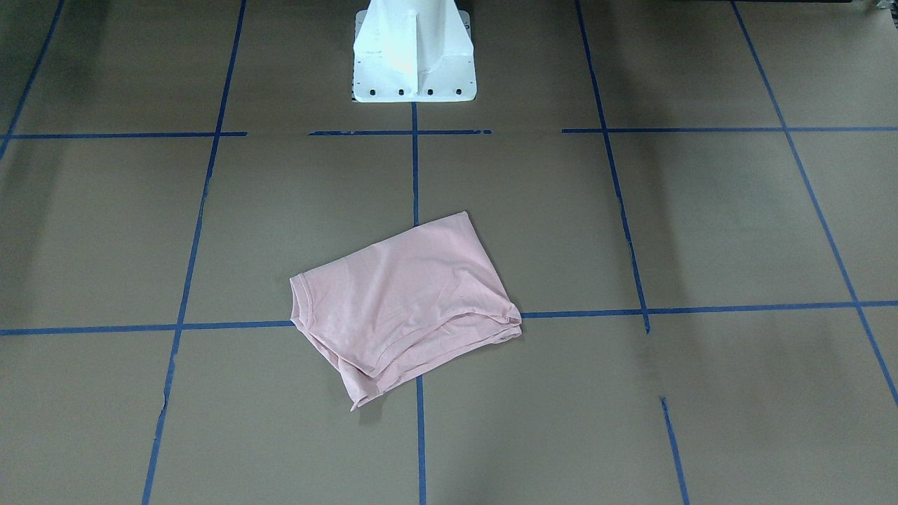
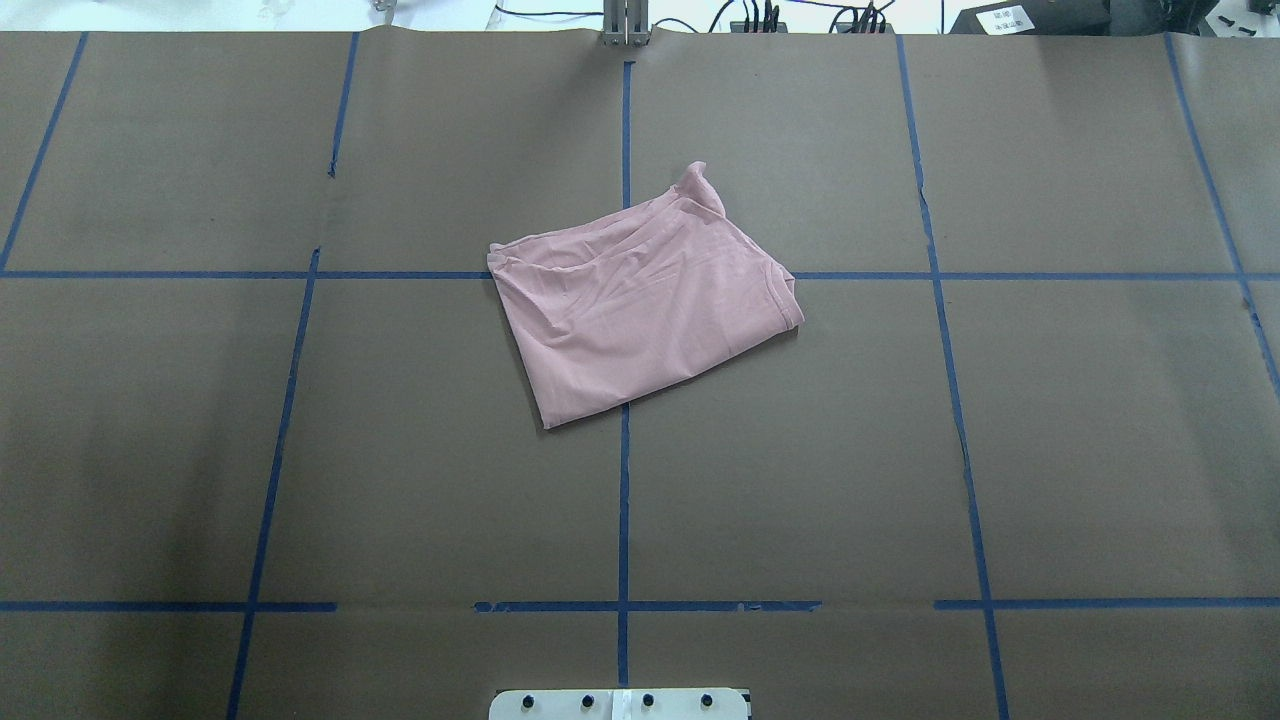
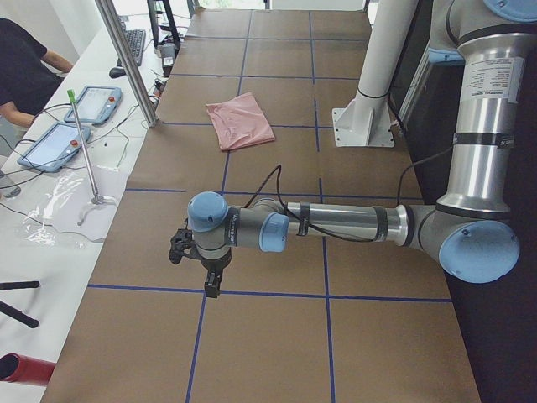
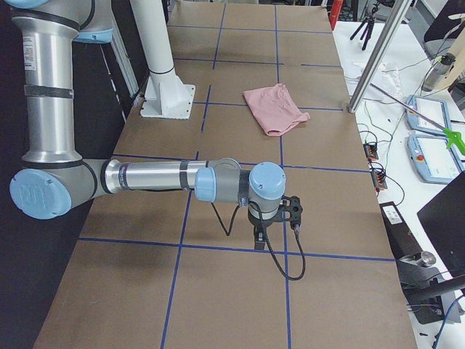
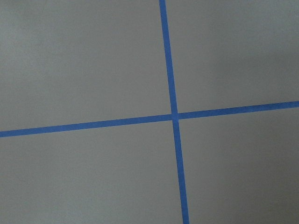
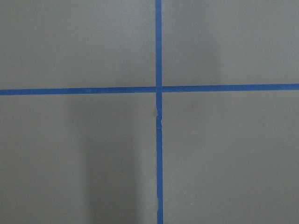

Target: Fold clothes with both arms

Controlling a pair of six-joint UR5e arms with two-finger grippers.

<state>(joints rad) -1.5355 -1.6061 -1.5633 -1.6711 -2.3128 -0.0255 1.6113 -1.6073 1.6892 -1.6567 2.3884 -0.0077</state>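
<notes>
The pale pink T-shirt (image 1: 403,301) lies as a compact, slightly skewed packet of layers at the middle of the brown table (image 1: 701,224), over a crossing of blue tape lines (image 1: 701,307), its hems stacked unevenly on the side away from the robot. The left gripper (image 3: 210,285) and the right gripper (image 4: 259,240) hang over the table's opposite ends, well apart from it and seen only side-on, so I cannot tell whether their fingers are spread or pressed together. Folding looks nearly done; any last fold would go best with each gripper pinching all layers at one corner and both carrying over low and level.
</notes>
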